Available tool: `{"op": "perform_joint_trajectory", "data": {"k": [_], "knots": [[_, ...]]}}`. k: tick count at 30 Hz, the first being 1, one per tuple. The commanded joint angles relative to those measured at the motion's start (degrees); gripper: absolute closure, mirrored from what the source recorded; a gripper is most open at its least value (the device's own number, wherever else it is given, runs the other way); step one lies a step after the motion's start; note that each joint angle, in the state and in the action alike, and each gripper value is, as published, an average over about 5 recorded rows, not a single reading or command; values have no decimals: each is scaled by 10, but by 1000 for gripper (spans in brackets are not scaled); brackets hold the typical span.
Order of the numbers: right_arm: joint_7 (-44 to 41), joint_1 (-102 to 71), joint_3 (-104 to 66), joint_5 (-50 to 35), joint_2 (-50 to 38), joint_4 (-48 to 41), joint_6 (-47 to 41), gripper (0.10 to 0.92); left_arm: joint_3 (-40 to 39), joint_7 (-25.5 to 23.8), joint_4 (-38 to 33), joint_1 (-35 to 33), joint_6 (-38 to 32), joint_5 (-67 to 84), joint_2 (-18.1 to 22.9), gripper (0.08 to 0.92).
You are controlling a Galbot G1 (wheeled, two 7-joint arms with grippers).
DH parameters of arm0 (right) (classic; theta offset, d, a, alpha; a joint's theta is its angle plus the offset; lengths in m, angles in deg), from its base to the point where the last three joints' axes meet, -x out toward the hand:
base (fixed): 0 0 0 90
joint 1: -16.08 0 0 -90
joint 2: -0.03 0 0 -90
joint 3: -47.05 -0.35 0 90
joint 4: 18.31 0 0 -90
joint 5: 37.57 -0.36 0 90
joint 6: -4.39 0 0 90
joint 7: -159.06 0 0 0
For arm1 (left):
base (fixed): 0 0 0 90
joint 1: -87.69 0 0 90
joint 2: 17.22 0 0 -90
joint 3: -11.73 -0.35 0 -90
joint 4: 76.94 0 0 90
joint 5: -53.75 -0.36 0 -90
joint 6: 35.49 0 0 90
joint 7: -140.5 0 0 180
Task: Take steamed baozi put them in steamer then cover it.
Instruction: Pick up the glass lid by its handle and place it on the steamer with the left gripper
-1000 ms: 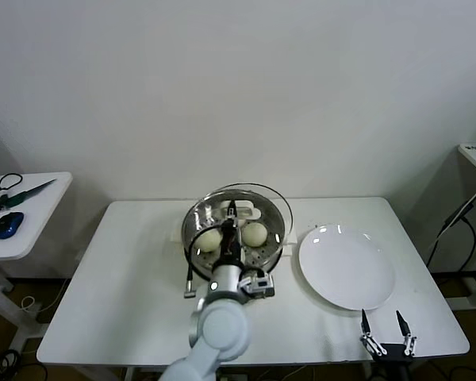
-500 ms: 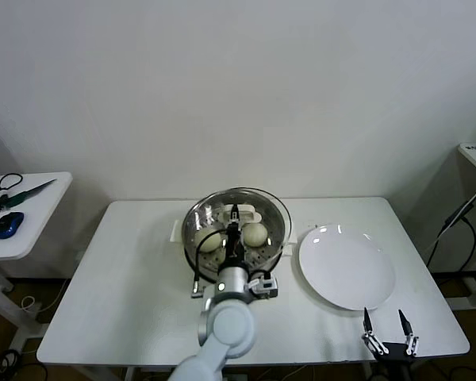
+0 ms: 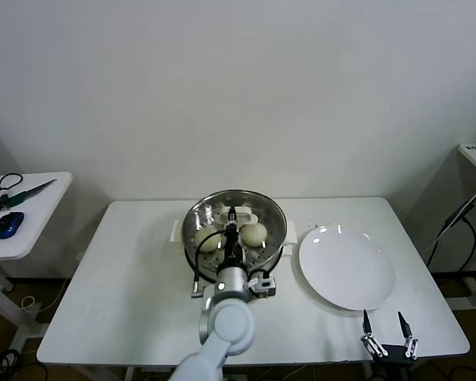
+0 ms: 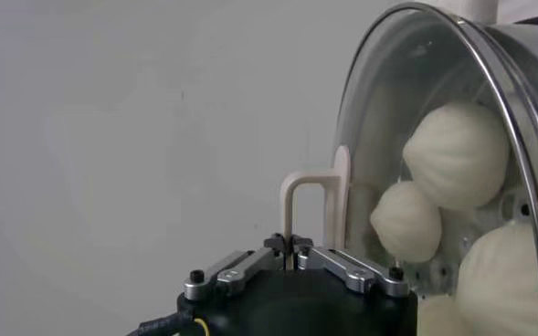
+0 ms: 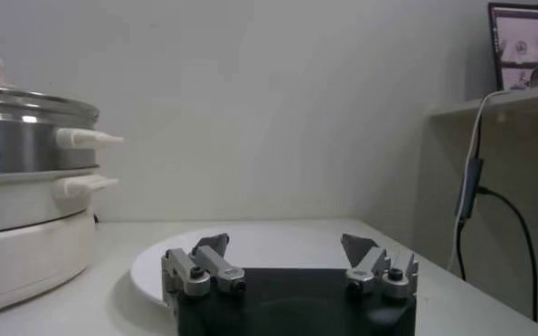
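The left hand [image 3: 232, 213] reaches over the steamer [image 3: 197, 246] at the middle of the table [image 3: 135, 278], its fingers pinched together on the white handle of the glass lid [image 4: 387, 119]. The lid sits on top of the steamer, and the buns [image 4: 458, 153] lie inside, seen through the glass. The right hand [image 3: 387, 325] is parked low at the table's near edge on the right, fingers spread apart and holding nothing, just in front of the white plate [image 3: 347, 268].
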Motion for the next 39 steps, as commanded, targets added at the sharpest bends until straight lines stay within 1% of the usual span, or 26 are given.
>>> {"op": "perform_joint_trajectory", "data": {"k": [1, 18, 22, 24, 31, 36, 37, 39], "knots": [[-2, 1, 1, 1, 1, -1, 2, 203, 6, 4, 4, -2, 0, -1, 0, 866], [-3, 1, 2, 13, 8, 2, 6, 203, 14, 27, 9, -13, -5, 7, -4, 866], [-5, 0, 1, 13, 8, 4, 6, 203, 12, 23, -2, -14, -4, 18, -10, 863], [-8, -1, 1, 13, 7, 5, 5, 203, 10, 15, -12, -15, -2, 31, -15, 840], [-16, -1, 2, 13, 7, 8, 1, 203, 0, -4, -67, -22, 4, 74, -41, 653], [-23, -1, 4, 11, 9, 15, -14, 203, -7, -8, -132, -43, 5, 122, -65, 506], [-21, -1, 5, 9, 9, 17, -18, 203, -8, -3, -145, -48, 3, 138, -72, 480], [-3, -1, 7, -4, 10, 25, -28, 203, -2, 26, -177, -61, -11, 194, -87, 419]]}}
